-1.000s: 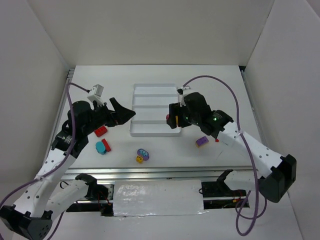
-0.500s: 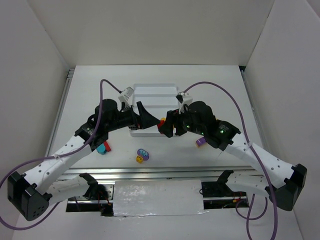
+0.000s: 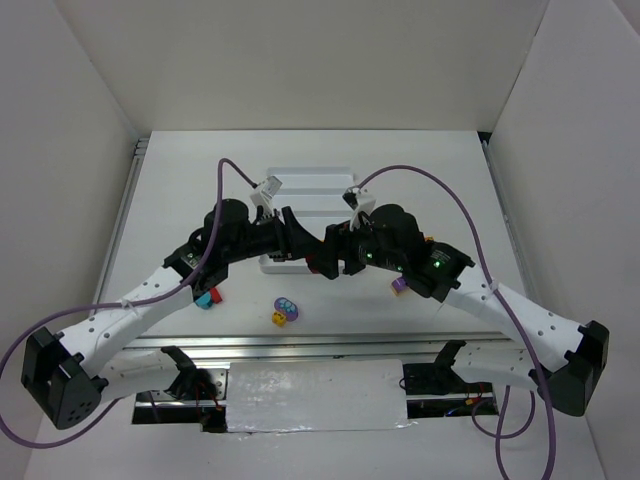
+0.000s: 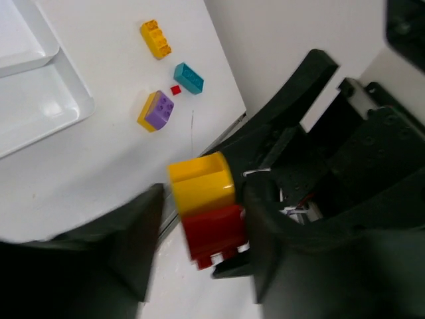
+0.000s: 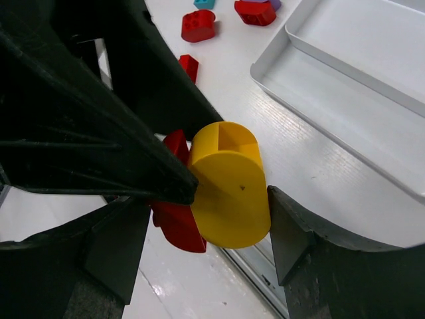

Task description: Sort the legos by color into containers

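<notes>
A yellow lego (image 5: 229, 189) joined to a red lego (image 5: 174, 222) hangs just in front of the white tray's (image 3: 310, 182) near edge. My right gripper (image 5: 206, 229) is shut on this pair, one finger on each side. My left gripper (image 4: 202, 246) comes from the opposite side with its jaws close round the red half (image 4: 214, 234). One finger lies against the red half. The other finger is still apart from it. From above, both grippers (image 3: 318, 256) meet tip to tip. The tray's compartments that show hold nothing.
Loose legos lie on the table. A teal and a red one (image 3: 207, 296) are at the left, a purple-and-yellow one (image 3: 285, 310) in front, and a purple one (image 3: 399, 285) under the right arm. The left wrist view shows a yellow brick (image 4: 155, 38) and a teal brick (image 4: 189, 78).
My left arm has swung right from the table's left side to the held pair, and its jaws have narrowed round the red half. My right gripper has carried the pair a little left.
</notes>
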`<state>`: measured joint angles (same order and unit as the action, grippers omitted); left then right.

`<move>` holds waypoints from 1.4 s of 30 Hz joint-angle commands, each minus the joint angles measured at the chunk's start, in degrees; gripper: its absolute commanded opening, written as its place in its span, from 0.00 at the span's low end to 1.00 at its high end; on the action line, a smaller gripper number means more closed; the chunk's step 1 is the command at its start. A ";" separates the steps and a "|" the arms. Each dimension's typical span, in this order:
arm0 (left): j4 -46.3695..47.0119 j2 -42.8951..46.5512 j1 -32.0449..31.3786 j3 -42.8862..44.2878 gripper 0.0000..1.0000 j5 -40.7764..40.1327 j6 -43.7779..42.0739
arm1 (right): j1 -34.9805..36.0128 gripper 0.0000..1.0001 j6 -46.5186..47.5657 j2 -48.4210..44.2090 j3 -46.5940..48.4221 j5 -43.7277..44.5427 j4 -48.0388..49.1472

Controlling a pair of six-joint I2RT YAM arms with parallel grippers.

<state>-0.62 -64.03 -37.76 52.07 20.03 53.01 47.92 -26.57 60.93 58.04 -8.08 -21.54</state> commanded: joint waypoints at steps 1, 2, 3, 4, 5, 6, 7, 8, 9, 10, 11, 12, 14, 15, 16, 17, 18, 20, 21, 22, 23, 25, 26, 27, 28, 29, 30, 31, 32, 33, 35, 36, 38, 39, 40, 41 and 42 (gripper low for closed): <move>3.70 -0.13 -0.82 1.19 0.56 0.44 -0.63 | 1.30 0.13 -0.68 1.21 1.90 -0.02 4.93; 3.61 -0.22 -0.91 1.36 0.47 0.79 -0.72 | 1.47 0.13 -0.68 1.56 2.16 0.60 5.02; 3.52 -0.48 -1.09 1.54 0.25 1.06 -0.89 | 1.73 0.13 -0.77 2.17 2.42 2.08 5.10; 3.44 -0.57 -1.26 1.97 0.19 1.32 -1.59 | 1.74 0.13 -0.85 2.44 2.43 2.88 5.10; 3.52 -0.74 -1.27 2.15 0.15 1.50 -2.21 | 1.74 0.13 -1.38 2.70 2.43 3.67 5.37; 3.70 -1.09 -1.44 2.24 0.06 2.55 -2.91 | 1.91 0.15 -1.73 2.88 2.25 4.99 5.46; 3.18 -1.27 -1.44 2.76 0.02 3.08 -3.61 | 1.91 0.15 -1.99 2.88 1.99 5.43 5.63; 2.65 -1.53 -1.44 3.12 0.00 3.52 -4.75 | 1.91 0.16 -2.52 2.80 1.55 5.70 6.15; 2.56 -1.45 -1.44 2.95 0.00 4.04 -4.94 | 1.83 0.18 -2.61 2.62 1.29 5.88 6.42; 2.82 -1.27 -1.44 2.60 0.00 3.96 -5.02 | 1.91 0.20 -2.87 2.36 0.94 5.88 7.12; 3.17 -0.49 -1.44 2.16 0.00 3.70 -4.94 | 1.91 0.35 -3.05 2.18 0.50 5.88 7.30; 3.69 -0.13 -1.44 1.28 0.00 3.26 -4.94 | 1.91 0.46 -3.14 1.92 0.32 5.62 7.39; 4.05 0.74 -1.44 1.01 0.00 2.73 -5.37 | 1.91 0.48 -2.88 0.87 -0.47 4.74 8.18; 3.96 0.92 -1.44 0.84 0.00 2.38 -5.55 | 1.91 0.52 -2.96 0.43 -0.91 4.65 8.62; 3.88 1.10 -1.44 0.84 0.00 2.21 -5.99 | 1.91 0.57 -3.23 0.07 -1.17 4.91 9.32; 3.87 1.27 -1.44 0.75 0.00 2.03 -6.08 | 1.91 0.59 -3.14 -0.63 -1.87 4.83 9.58; 3.87 1.54 -1.44 0.66 0.00 1.85 -6.08 | 1.83 0.61 -2.97 -0.81 -2.05 4.82 9.67; 4.31 1.98 -1.44 0.31 0.00 1.59 -6.17 | 1.91 0.65 -2.96 -1.25 -2.40 5.09 9.94; 4.49 2.15 -1.44 0.05 0.00 1.42 -6.08 | 1.91 0.70 -2.88 -1.42 -2.58 5.26 9.94; 4.49 2.42 -1.44 -0.04 0.00 0.72 -6.08 | 1.91 0.73 -2.96 -1.42 -2.84 5.44 10.20; 4.58 2.85 -1.44 -0.22 0.00 0.36 -5.91 | 1.91 0.77 -2.88 -1.60 -2.93 5.87 10.12; 4.23 2.95 -1.44 -0.22 0.00 0.01 -6.08 | 1.91 0.83 -3.05 -1.77 -3.20 6.67 10.20; 3.79 3.03 -1.44 -0.13 0.00 -0.25 -6.17 | 1.91 0.90 -3.05 -2.04 -3.55 7.19 10.29; 3.61 2.95 -1.44 0.13 0.00 -0.43 -6.17 | 1.91 0.94 -3.14 -2.13 -3.72 7.28 10.38; 3.26 2.95 -1.44 0.22 0.00 -0.52 -6.34 | 1.74 0.95 -3.05 -2.39 -3.99 7.29 10.73; 3.00 2.95 -1.44 0.31 0.00 -0.78 -6.43 | 1.74 0.99 -2.97 -2.57 -4.16 7.20 10.90; 2.73 2.95 -1.44 0.31 0.00 -1.04 -6.43 | 1.82 1.00 -2.96 -2.65 -4.34 7.28 10.99; 2.65 3.03 -1.44 0.22 0.00 -1.57 -6.43 | 1.74 0.99 -2.70 -2.83 -4.51 7.20 11.08; 2.56 3.12 -1.44 0.22 0.00 -1.92 -6.43 | 1.74 1.00 -2.53 -2.92 -4.52 7.11 10.99; 2.30 3.30 -1.44 0.13 0.00 -2.19 -6.43 | 1.74 1.00 -2.44 -3.01 -4.52 6.94 10.91; 2.20 3.56 -1.44 0.05 0.00 -2.63 -6.43 | 1.74 1.00 -2.17 -3.44 -4.95 6.93 11.17; 2.12 3.56 -1.44 0.13 0.00 -3.15 -6.34 | 1.74 1.00 -2.00 -3.71 -5.04 6.93 11.08; 1.68 3.74 -1.44 0.04 0.00 -3.68 -6.26 | 1.74 1.00 -1.56 -4.23 -5.31 6.93 11.17; 1.68 3.82 -1.44 0.04 0.00 -4.55 -6.17 | 1.74 1.00 -1.47 -4.41 -5.48 6.93 11.26; 1.50 4.00 -1.44 -0.04 0.00 -5.00 -6.08 | 1.65 1.00 -1.30 -4.76 -6.00 6.85 11.87; 1.33 4.00 -1.44 -0.13 0.00 -5.70 -5.99 | 1.56 1.00 -1.29 -4.76 -6.18 6.67 12.22; 1.15 4.00 -1.44 0.04 0.00 -6.84 -6.08 | 1.56 1.00 -0.95 -4.68 -6.19 6.50 12.14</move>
<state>-0.99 -61.80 -38.89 52.12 15.84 47.94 49.71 -28.82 58.04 52.58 -2.13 -12.88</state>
